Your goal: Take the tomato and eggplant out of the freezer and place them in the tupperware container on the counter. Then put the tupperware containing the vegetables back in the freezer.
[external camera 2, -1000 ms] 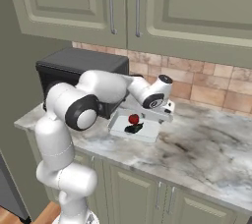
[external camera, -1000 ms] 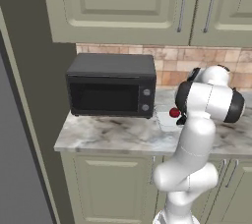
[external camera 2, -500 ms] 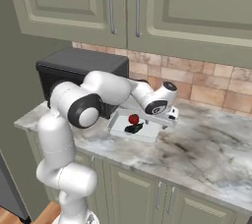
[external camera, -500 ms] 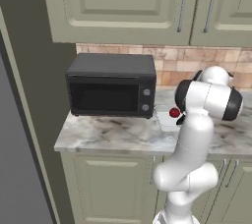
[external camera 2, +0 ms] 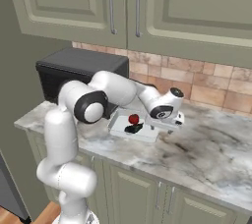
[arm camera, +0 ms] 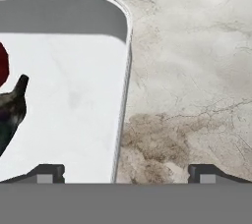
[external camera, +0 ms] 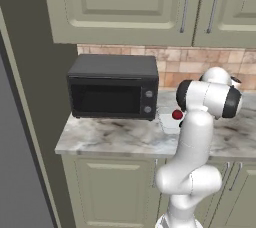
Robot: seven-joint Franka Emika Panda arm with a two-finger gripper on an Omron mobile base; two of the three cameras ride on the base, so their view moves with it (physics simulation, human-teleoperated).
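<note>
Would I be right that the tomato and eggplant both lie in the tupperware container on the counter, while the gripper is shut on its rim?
Not quite: the gripper is open, straddling the tupperware container's rim in the hand view. The tomato and eggplant do lie inside it on the counter.

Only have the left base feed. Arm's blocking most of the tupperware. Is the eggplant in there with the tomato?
Observer: Yes. In the right base view the eggplant lies inside the tupperware container, just in front of the tomato.
Operator: Gripper holding anything?
Observer: No. The gripper is open and empty in the hand view, its fingertips set wide apart.
Operator: Where is it relative to the container?
Observer: It straddles one side rim in the hand view: one fingertip over the tray floor, the other over bare counter.
Operator: Anything else in the tray?
Observer: Nothing else visible in the hand view or the right base view; the floor beside the eggplant is bare white.
</note>
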